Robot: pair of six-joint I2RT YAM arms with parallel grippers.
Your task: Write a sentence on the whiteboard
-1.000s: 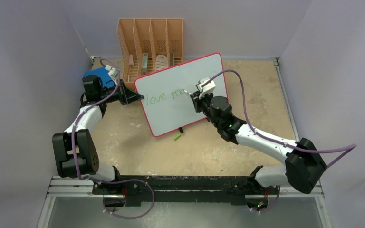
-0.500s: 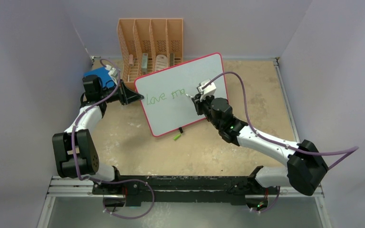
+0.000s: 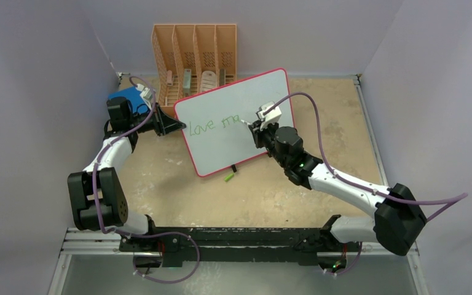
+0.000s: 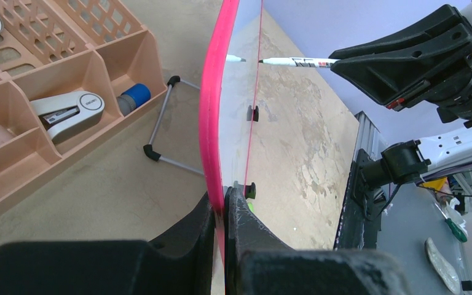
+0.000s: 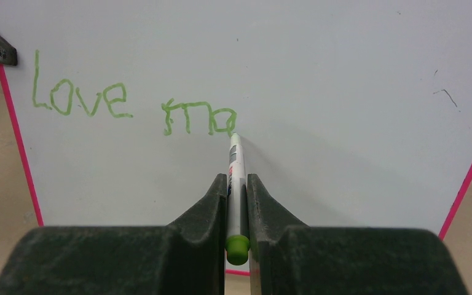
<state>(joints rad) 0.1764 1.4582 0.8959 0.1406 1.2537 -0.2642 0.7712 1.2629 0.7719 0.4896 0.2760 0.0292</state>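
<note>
**Q:** What may fail here?
**A:** The green marker, pinched in the right claw, has its tip at the last letter on the whiteboard. The board is propped on the counter, just near of the peach organizer. The left claw clamps the board's left rim. A slip there would likely let the board swing and skew the stroke.

**Q:** Legible text?
**A:** The sentence reads "Love ma". The marker's label is unreadable.
</note>
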